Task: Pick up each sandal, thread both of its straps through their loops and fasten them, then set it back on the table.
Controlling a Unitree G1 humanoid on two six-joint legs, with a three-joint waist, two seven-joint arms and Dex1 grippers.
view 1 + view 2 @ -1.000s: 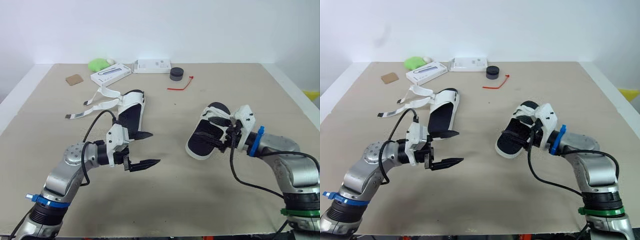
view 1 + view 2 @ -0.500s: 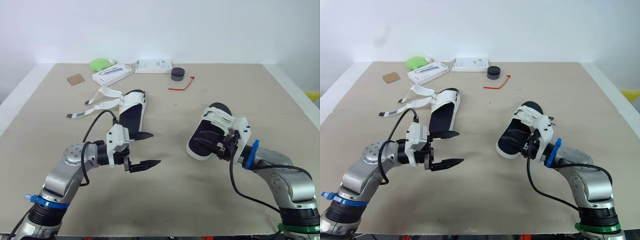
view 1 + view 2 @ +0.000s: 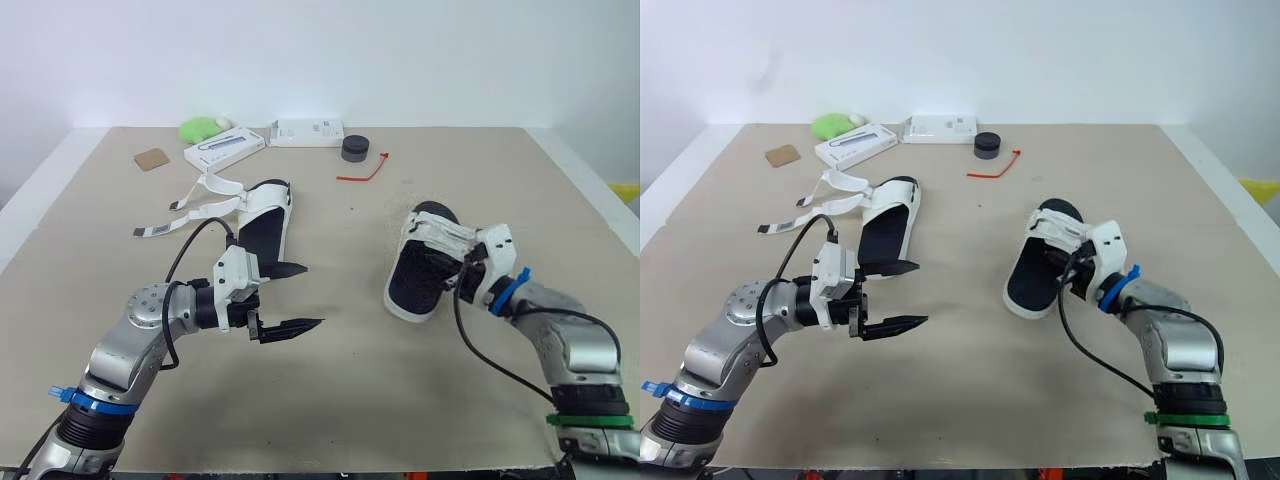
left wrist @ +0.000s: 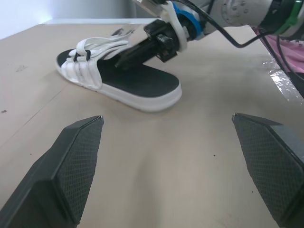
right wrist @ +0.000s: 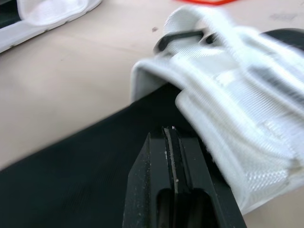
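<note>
Sandals lie well apart on the table (image 3: 340,400). From the head camera, the left sandal (image 3: 265,222) sits flat with its loose straps (image 3: 195,205) trailing away from it over the tabletop. The right sandal (image 3: 412,282) rests on its sole in front of the right arm. A second ago it was angled across; now it is turned more lengthwise and a little further right. The right gripper (image 3: 1065,272) reaches in beside its white bands, the forearm lower and more side-on than before. The left gripper (image 3: 310,296) hovers between the two sandals, just past the heel of the left one, jaws spread wide and empty, unchanged from the earlier pictures. Along the far edge are a green lump (image 3: 200,128), two white boxes (image 3: 225,148), a black puck (image 3: 353,148), a red tie (image 3: 362,170) and a brown card (image 3: 150,158).

In the left wrist view, the two spread fingers (image 4: 71,161) frame the right sandal (image 4: 137,83), with the right gripper (image 4: 122,61) lying on its black footbed, tips beside the straps.

In the right wrist view, the right gripper (image 5: 169,132) shows its jaws pressed tightly together with nothing visible between them, resting on the footbed beside the white bands (image 5: 237,95). A corner of the left sandal (image 5: 47,14) lies beyond.
</note>
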